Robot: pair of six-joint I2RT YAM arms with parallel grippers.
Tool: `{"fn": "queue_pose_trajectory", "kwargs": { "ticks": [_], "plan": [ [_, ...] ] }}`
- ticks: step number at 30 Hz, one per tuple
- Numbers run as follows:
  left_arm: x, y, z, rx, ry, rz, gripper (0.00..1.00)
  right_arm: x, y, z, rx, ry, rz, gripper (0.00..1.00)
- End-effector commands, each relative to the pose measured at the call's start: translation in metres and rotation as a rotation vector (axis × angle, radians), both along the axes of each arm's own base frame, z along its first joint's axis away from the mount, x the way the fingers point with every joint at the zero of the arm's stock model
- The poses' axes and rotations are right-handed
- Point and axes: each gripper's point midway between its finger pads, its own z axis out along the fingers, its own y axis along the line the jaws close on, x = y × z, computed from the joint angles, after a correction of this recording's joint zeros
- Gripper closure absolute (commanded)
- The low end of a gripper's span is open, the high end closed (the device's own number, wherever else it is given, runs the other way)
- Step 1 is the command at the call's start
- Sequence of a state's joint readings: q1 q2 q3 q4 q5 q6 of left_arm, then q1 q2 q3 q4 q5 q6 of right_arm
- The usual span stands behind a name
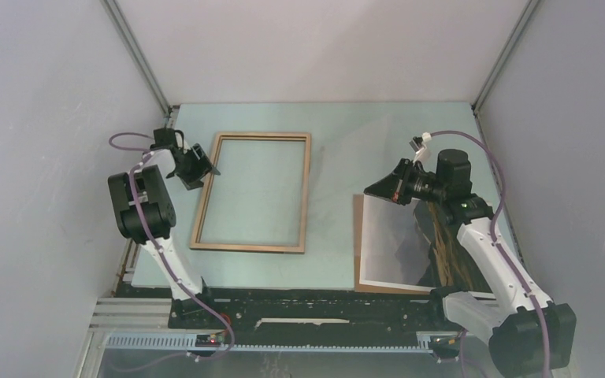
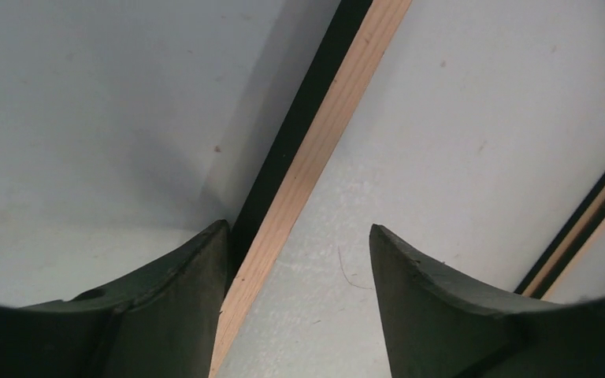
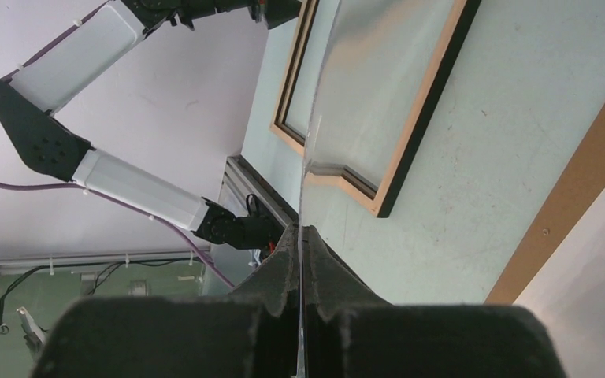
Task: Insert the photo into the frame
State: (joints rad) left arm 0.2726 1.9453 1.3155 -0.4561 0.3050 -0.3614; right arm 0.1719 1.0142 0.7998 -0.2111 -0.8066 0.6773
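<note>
From above: the photo (image 1: 386, 236), near right, lies on the brown board; a thin clear sheet is pinched by the right gripper (image 1: 375, 190); the frame (image 1: 306, 193) lies centre-left. Left wrist: the left gripper (image 2: 299, 236) is spread astride its rim. Right wrist: the photo is judged light, floppy, best held by an edge.

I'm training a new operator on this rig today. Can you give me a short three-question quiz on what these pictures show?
1. True or false: the left tool is shut on the rim of the frame.
2. What does the right tool grip? A a thin clear sheet; B the frame; C nothing.
3. Fill the gap: under the photo sits the plain brown ____.

Key:
1. False. It is open, with one finger on each side of the rim.
2. A.
3. backing board.
</note>
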Motion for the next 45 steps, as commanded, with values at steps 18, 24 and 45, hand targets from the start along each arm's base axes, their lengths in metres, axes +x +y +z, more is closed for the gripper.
{"fn": "queue_pose_trajectory", "kwargs": {
  "ticks": [18,24,45],
  "plan": [
    [-0.008,-0.125,0.022,-0.307,-0.071,-0.201,0.26,0.042,0.042,0.022,0.092,-0.093,0.029,1.0],
    [-0.012,-0.107,0.058,-0.235,-0.141,-0.172,0.09,0.059,0.075,0.006,0.124,-0.071,0.078,1.0],
    [-0.013,-0.079,0.01,-0.222,-0.035,-0.047,0.4,0.108,0.139,-0.019,0.149,-0.046,0.089,1.0]
  ]
}}
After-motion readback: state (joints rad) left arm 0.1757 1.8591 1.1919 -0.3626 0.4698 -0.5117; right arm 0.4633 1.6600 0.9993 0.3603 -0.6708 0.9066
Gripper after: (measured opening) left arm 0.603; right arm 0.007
